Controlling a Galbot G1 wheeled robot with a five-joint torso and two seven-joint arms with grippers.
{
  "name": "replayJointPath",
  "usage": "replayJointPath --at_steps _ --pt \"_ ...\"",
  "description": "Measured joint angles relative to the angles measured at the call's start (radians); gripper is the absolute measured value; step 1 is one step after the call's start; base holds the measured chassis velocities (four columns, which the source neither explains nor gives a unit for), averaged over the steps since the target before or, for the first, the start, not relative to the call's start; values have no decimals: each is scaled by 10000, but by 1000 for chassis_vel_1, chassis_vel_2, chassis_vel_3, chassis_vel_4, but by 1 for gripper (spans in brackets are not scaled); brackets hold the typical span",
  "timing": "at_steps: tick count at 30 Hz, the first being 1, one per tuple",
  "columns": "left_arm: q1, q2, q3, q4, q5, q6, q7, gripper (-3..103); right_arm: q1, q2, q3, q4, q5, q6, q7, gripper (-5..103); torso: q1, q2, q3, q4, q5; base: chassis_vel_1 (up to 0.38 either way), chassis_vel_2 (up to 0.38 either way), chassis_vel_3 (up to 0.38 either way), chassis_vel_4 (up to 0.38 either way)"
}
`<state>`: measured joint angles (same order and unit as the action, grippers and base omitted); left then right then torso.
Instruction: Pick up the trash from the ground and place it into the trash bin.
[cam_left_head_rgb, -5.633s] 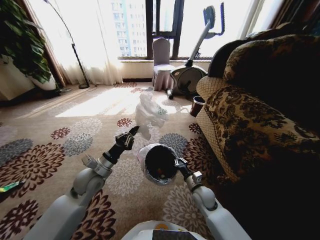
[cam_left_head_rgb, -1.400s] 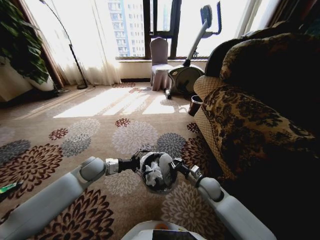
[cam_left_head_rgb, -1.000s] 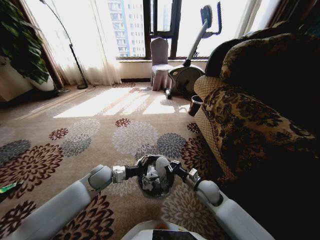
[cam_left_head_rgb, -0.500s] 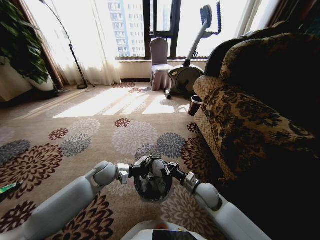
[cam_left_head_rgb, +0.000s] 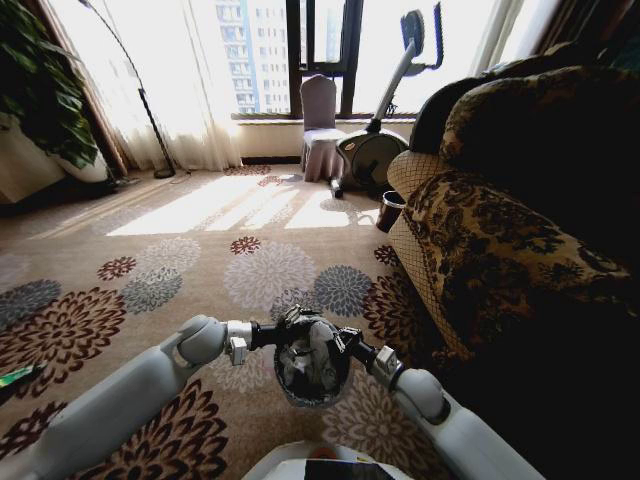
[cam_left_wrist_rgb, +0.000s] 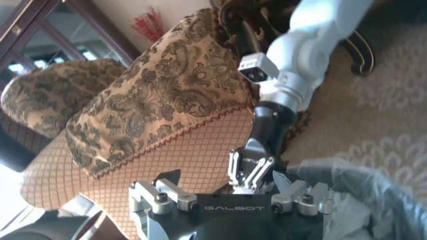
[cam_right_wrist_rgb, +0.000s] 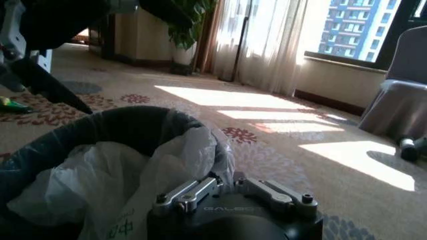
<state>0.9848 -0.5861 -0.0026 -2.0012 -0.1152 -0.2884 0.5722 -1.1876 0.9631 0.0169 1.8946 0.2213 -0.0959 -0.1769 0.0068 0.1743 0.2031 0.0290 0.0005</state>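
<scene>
The trash bin (cam_left_head_rgb: 311, 362) hangs off the floor right in front of my chest, mouth tipped up toward my head camera; its pale liner is folded over the rim, and the white plastic bag (cam_right_wrist_rgb: 100, 187) lies crumpled inside it, bulging toward the right side; my right end effector (cam_left_head_rgb: 342, 341) has the rim pinched at about 3 o'clock, fingers closed on the liner edge, as my left wrist camera shows; my left end effector (cam_left_head_rgb: 285, 330) sits at the rim at roughly 10 o'clock, its dark fingers (cam_right_wrist_rgb: 50, 90) over the bin's edge, but I cannot tell whether they are spread or closed; both my forearms angle inward from below, meeting at the bin; under it is the flowered carpet (cam_left_head_rgb: 150, 280); a green piece (cam_left_head_rgb: 20, 374) lies on the carpet far out at 9 o'clock, well apart from the bin; the patterned sofa (cam_left_head_rgb: 500, 240) rises at 2 o'clock, just beside my right arm; a covered chair (cam_left_head_rgb: 322, 125) stands by the window at 12 o'clock.
</scene>
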Motion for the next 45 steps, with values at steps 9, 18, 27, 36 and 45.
replayJointPath --at_steps 9,18,27,36,45 --pt "98 -186 429 -46 -204 558 382 68 111 35 -100 83 37 -148 800 4 0 0 0 -1 -5 0 0 0 0" --pt "-293 -410 1024 144 349 1069 681 36 141 229 -303 156 -150 -175 1426 4 0 0 0 -2 -6 0 0 0 0" --pt "-1100 -275 1429 186 997 1756 1140 2 338 571 -737 13 -1118 -43 1904 4 0 0 0 -1 -5 0 0 0 0" --pt "-2068 -553 2219 565 1987 1841 1731 0 705 983 -1123 -486 -1899 199 2130 4 1 0 1 -1 -5 0 0 0 0" --pt "-3848 -1588 3716 2078 3298 1444 2803 0 852 859 -962 -488 -1831 189 2167 4 1 0 1 -4 -4 0 0 0 0"
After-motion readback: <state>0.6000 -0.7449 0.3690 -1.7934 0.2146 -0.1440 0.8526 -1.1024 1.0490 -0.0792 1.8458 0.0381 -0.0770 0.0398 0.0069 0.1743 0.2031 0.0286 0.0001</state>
